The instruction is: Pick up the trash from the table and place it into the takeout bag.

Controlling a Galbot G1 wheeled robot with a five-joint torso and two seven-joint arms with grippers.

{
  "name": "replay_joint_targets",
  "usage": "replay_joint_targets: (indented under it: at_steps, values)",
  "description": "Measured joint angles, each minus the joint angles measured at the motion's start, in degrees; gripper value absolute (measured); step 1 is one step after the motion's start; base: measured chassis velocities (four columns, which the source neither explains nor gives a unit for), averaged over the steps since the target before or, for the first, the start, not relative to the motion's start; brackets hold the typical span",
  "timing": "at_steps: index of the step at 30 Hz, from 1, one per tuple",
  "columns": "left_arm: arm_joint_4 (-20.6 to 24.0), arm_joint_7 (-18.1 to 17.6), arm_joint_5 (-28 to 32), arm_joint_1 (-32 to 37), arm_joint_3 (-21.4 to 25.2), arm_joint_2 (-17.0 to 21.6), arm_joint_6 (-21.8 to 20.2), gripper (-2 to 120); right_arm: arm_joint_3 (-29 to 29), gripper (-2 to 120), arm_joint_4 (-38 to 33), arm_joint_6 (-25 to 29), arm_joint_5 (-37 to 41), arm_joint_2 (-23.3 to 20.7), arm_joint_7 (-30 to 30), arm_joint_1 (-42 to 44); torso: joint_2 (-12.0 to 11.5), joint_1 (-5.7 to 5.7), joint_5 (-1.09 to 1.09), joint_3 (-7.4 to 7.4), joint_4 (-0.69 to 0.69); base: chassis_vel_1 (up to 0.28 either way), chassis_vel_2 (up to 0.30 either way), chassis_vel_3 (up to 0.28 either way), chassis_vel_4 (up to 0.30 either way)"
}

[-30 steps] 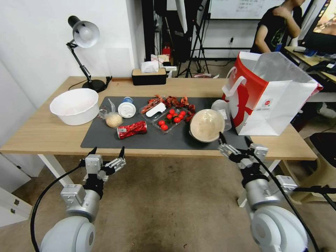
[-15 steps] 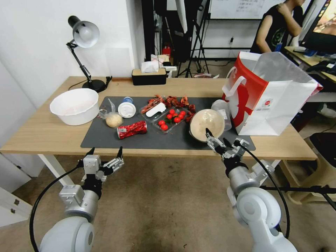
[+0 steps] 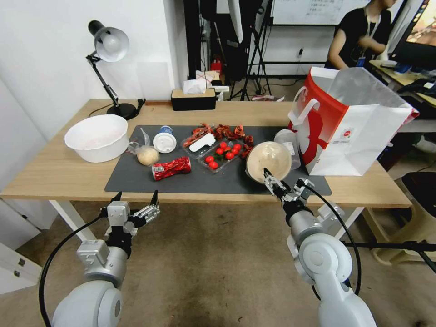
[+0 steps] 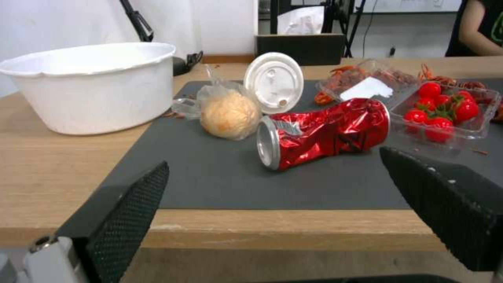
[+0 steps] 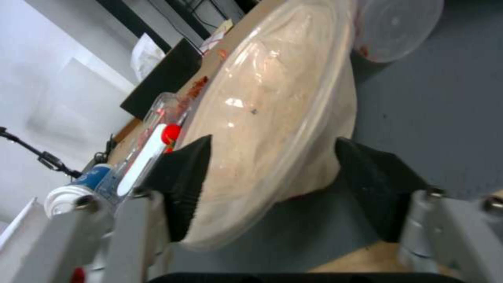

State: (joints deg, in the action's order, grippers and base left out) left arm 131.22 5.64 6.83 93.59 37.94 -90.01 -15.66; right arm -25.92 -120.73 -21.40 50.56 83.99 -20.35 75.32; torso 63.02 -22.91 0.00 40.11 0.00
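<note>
At the near edge of the table (image 3: pixel 59 175), toward its right end, I have the right gripper (image 3: pixel 282 182) up against the paper bowl (image 3: pixel 269 161). Its fingers are spread, and from the right wrist camera they straddle the bowl's near rim, one pad (image 5: pixel 183 184) on the inner, film-covered side and the other outside the wall. Neither pad looks pressed home yet, so I judge nothing is gripped.

The bowl sits tipped on the right part of the grey mat (image 3: pixel 136 179), its mouth tilted toward me, directly beyond the right gripper. Just behind it lies the clear plastic tub (image 3: pixel 287 138), and the takeout bag (image 3: pixel 349 136) stands open at the table's right end, near the bowl. That makes the right arm the natural one for this piece: bowl ahead, bag just to the right.

The left gripper (image 3: pixel 134 202) hangs higher than the near edge, short of the table, fingers wide apart and empty. The crushed red can (image 4: pixel 325 131) lies on its side ahead of it, long axis crosswise to the fingers.
</note>
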Motion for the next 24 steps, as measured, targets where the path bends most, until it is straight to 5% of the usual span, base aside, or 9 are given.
replay_joint_targets:
  at_steps: [16,24]
  values:
    - [-0.1,0.0,0.0,0.2,-0.3,0.1,1.5,100,-1.0,1,-2.0,-0.8,0.7,0.1,-1.9,1.7,0.0,0.0,0.0,0.0,0.0,0.0,0.0,0.0,0.0]
    - [-0.2,0.0,0.0,0.3,-0.3,0.2,2.1,100,-2.7,0,-8.1,2.7,0.8,-1.1,3.4,3.6,0.0,0.0,0.0,0.0,0.0,0.0,0.0,0.0,0.0]
